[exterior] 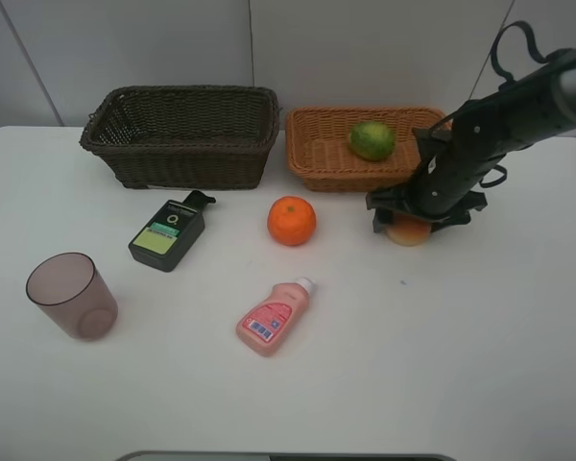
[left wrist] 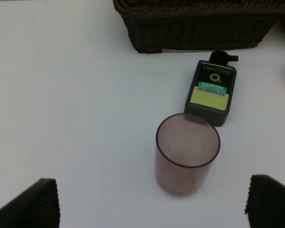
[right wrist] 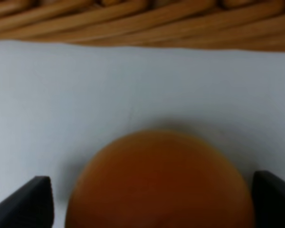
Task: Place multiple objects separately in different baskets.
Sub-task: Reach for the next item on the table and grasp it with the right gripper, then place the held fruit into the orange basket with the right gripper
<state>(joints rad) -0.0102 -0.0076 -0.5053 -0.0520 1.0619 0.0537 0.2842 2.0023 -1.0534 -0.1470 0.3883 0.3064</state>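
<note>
My right gripper stands low on the table in front of the light tan basket, open around the red-yellow peach, which fills the gap between its fingertips in the right wrist view. A green mango lies inside that basket. The dark brown basket holds nothing that I can see. On the table lie an orange, a pink bottle, a dark green bottle and a purplish cup. My left gripper hangs open, short of the cup.
Both baskets stand side by side along the table's back edge, against a white wall. The right arm reaches in from the upper right over the tan basket's corner. The left arm is outside the exterior high view.
</note>
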